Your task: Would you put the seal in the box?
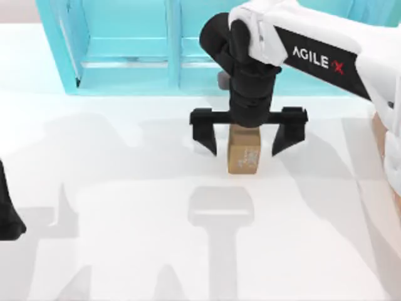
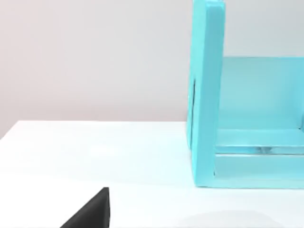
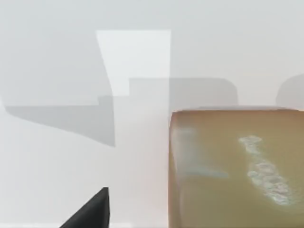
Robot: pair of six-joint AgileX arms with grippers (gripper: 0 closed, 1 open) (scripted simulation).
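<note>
While the right arm is reaching in from the top view's right side, its right gripper (image 1: 245, 148) is hanging directly over the seal (image 1: 244, 152), fingers spread wide. One black finger is sitting to each side of the golden-brown block, with a visible gap between each fingertip and the block, so nothing is being gripped. The seal is standing upright on the white table (image 1: 125, 207), near the middle of the top view and just in front of the turquoise shelf (image 1: 131, 50), which is running along the table's far edge. A whitish speckled mark is showing on the seal's front face.

At the far right edge of the top view, a thin strip of the orange-tan box (image 1: 380, 145) is peeking out from behind the right arm, well apart from the seal.

Seen from the right wrist, the seal (image 3: 235, 168) is looming close, its speckled mark plainly visible, with one dark fingertip (image 3: 90, 211) near it.

Over at the top view's left edge, the left gripper (image 1: 7, 213) is sitting parked low by the table; whether its fingers are spread or closed is not possible to tell. Its wrist view is facing the shelf's end wall (image 2: 206, 95).
</note>
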